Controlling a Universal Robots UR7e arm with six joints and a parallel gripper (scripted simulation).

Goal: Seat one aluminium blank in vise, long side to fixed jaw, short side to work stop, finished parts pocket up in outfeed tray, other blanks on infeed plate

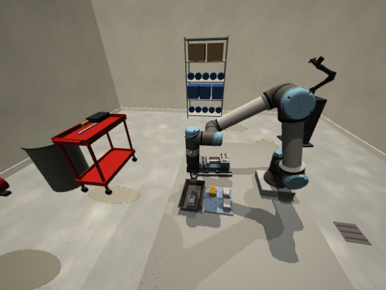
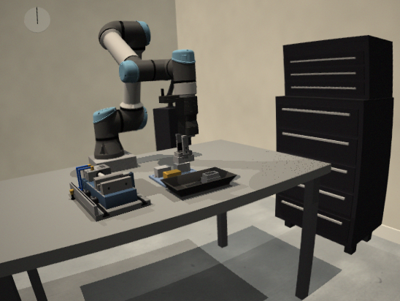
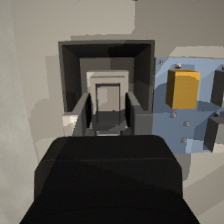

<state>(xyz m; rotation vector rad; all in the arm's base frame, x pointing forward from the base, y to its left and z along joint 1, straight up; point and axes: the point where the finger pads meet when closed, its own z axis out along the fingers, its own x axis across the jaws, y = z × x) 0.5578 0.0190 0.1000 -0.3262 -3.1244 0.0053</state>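
My gripper (image 2: 182,143) is shut on a light grey finished part (image 2: 182,158) and holds it above the near end of the dark outfeed tray (image 2: 201,180). In the wrist view the part (image 3: 107,100) sits between the fingers with its pocket facing up, over the tray. A second finished part (image 2: 209,176) lies flat on the tray floor. The blue infeed plate (image 1: 218,201) holds a brass blank (image 2: 171,173) and aluminium blanks (image 1: 226,198). The vise (image 2: 109,186) stands open, its opening empty as far as I can tell.
The robot base (image 2: 109,153) stands behind the vise. A black drawer cabinet (image 2: 333,135) stands right of the table. A red cart (image 1: 95,148) and a shelf rack (image 1: 205,77) stand away on the floor.
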